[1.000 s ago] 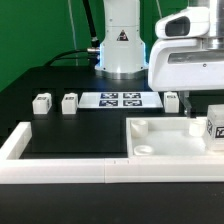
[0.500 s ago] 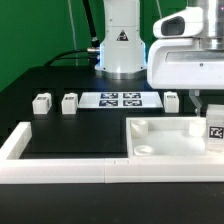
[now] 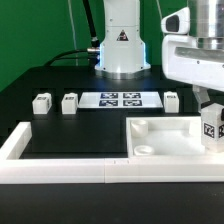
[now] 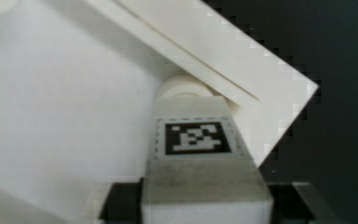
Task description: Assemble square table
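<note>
Table top (image 3: pixel 165 140) is lying in the corner of the white rail (image 3: pixel 60 165) at the exterior view's right, and I am seeing no leg fitted to it yet. I am pinching one tagged leg (image 4: pixel 197 140) in the gripper (image 4: pixel 197 203), holding it upright at a corner of the top. Three more legs (image 3: pixel 41 102) (image 3: pixel 70 101) (image 3: pixel 171 99) are waiting by the marker board (image 3: pixel 121 99), so most of the job seems to be lying ahead
</note>
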`<control>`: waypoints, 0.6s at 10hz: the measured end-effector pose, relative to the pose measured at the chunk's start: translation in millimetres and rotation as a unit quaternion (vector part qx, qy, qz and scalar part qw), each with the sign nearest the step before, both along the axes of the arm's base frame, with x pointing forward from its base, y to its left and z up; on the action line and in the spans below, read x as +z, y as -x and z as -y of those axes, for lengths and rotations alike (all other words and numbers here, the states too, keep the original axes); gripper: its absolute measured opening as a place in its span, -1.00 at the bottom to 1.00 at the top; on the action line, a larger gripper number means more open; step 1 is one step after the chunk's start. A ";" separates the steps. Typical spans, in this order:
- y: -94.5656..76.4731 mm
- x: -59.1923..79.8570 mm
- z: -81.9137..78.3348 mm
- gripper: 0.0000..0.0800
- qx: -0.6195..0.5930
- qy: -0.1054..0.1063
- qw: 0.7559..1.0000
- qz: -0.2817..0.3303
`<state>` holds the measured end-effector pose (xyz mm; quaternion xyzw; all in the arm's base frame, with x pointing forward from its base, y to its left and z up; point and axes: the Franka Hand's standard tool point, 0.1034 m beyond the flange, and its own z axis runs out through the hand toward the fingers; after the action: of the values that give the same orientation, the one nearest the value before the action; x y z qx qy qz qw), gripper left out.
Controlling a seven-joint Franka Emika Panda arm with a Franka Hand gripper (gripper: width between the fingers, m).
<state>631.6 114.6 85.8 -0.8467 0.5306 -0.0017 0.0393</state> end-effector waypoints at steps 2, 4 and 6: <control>1.8 -0.7 -3.4 -0.27 -0.128 -0.014 0.992 -0.008; 2.3 -0.9 -3.8 -0.26 -0.130 -0.014 0.991 -0.009; 4.3 -1.9 -3.2 0.21 -0.009 0.007 1.000 -0.004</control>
<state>627.3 117.9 83.9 -0.8421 0.5384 -0.0022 0.0314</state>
